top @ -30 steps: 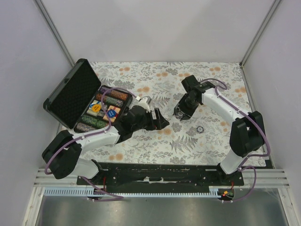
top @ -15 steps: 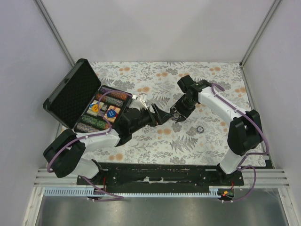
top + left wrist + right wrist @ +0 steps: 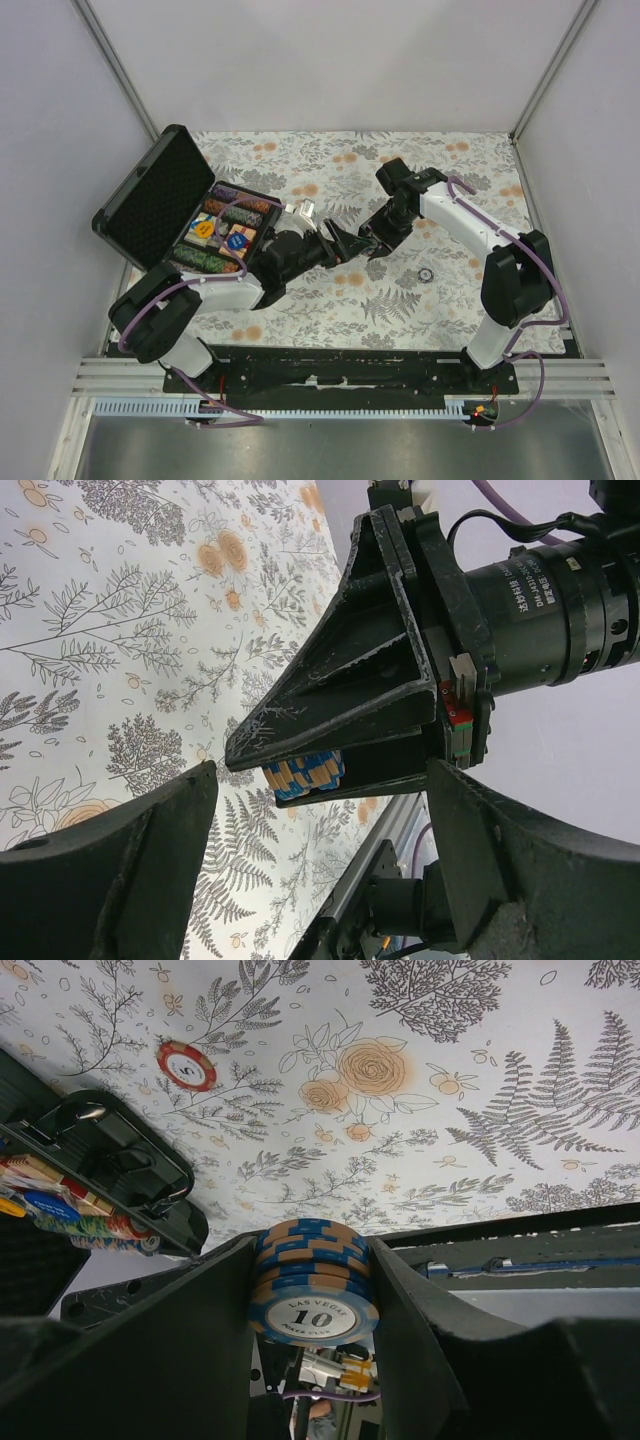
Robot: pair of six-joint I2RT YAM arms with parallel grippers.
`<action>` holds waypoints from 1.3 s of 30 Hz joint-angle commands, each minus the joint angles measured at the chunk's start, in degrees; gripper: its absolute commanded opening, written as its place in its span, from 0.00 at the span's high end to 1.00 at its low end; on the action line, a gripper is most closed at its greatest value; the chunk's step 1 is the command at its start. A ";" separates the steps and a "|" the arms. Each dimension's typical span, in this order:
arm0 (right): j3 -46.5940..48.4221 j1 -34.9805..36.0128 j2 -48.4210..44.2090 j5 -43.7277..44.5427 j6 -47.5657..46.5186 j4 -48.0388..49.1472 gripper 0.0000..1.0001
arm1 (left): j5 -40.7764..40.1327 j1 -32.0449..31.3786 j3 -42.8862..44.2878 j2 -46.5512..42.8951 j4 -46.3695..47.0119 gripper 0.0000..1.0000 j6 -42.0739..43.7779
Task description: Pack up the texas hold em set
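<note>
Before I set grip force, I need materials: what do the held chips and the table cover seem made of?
Chips: probably clay composite or plastic, matte; moulded striped edges, printed round label. Cover: printed cloth or vinyl, flat floral pattern; cannot tell which.

Right fingers [image 3: 330, 695] hide only the sides of chip stack [image 3: 303, 773]

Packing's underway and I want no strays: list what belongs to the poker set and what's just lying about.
Belongs: open black case; chip rows inside it; blue chip stack in the right claw; loose red chip; dark round piece, probably.
Just there: floral table cover.
</note>
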 commanded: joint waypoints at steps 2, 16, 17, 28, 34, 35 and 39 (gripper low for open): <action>2.67 0.16 0.14 -1.76 2.26 0.33 1.00 | 0.00 -0.28 0.72 1.35 4.36 0.12 -2.71; 4.51 1.30 1.64 1.66 2.96 -0.46 1.00 | -1.85 -0.28 2.83 5.04 4.35 0.19 -8.86; 4.69 1.47 1.64 1.93 3.14 -0.55 1.00 | -2.03 -0.28 2.83 5.22 4.53 0.19 -9.22; 5.48 2.44 2.78 2.81 4.72 -0.38 1.00 | -3.69 -0.28 3.27 4.87 3.04 0.44 -11.42; 5.48 2.88 3.13 2.46 4.64 -0.46 1.00 | -4.58 -0.28 3.53 4.16 0.84 0.61 -11.07; 5.48 2.88 3.04 2.54 4.64 -0.46 1.00 | -4.49 -0.28 3.62 4.16 0.76 0.64 -10.98; 5.39 3.23 3.22 2.63 4.55 -0.55 1.00 | -4.31 -0.28 3.80 3.99 0.40 0.77 -10.63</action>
